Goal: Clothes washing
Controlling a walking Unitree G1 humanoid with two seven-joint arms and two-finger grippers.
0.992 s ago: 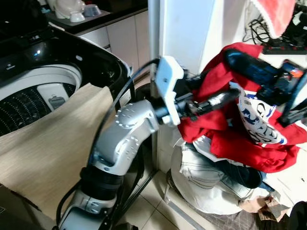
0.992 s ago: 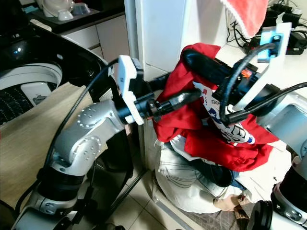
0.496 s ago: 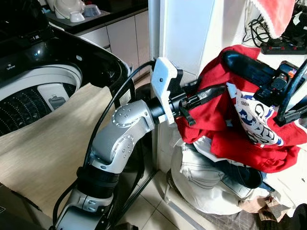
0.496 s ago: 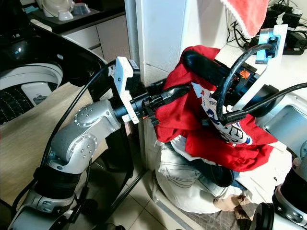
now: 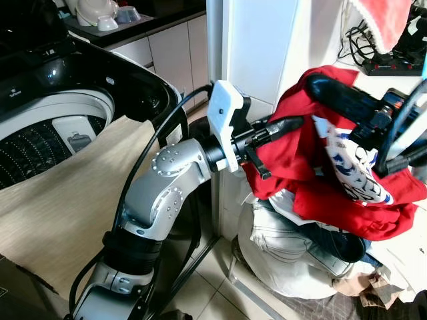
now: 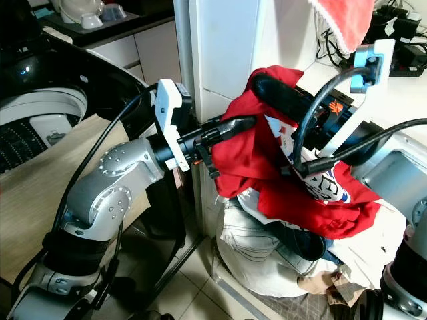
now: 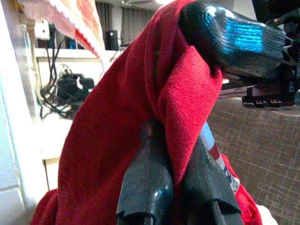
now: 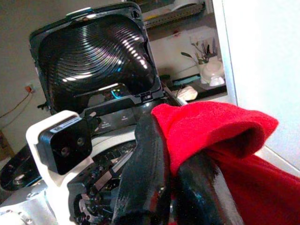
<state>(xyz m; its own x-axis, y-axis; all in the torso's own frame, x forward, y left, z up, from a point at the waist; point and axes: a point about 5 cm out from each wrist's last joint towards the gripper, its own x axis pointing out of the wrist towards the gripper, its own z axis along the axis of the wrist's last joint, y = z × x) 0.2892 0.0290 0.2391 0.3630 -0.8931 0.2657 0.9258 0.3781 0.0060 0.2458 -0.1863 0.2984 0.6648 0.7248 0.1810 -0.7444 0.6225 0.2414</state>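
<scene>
Red garment [image 5: 300, 160], printed white panel at its 3 o'clock side, held aloft between both hands above a heap of laundry [image 5: 293, 250] on the floor, beside a white pillar [image 5: 257, 47]. Left hand [image 5: 277, 125] clenched on a fold at the garment's 9 o'clock edge; in the left wrist view, fingers [image 7: 145, 187] pressed together with red cloth pinched between and draped over them. Right hand [image 6: 283, 93] likewise closed on the upper fold near 12 o'clock; in the right wrist view, fingers [image 8: 150, 178] seen gripping a rolled red hem. Washing machine [image 5: 60, 113] at 9 to 10 o'clock, lid raised, ribbed drum [image 5: 33, 150] exposed; a beige cloth [image 5: 67, 200] draped over its near rim.

Step judged in hand: carrying the lifted garment across to the drum. Advice, as judgement only: both grips best kept firm until well over the opening, since the hanging lower part at 5 o'clock looked close to the jeans [image 5: 293, 233] in the heap and liable to drag them. Lift first, then swing toward 9 o'clock, clear of the pillar corner and the left arm's cable [image 5: 167, 127]. Release only above the drum, not above the beige cloth, lest the garment slide off the rim. Whether the garment was fully free of the heap: not determinable.
</scene>
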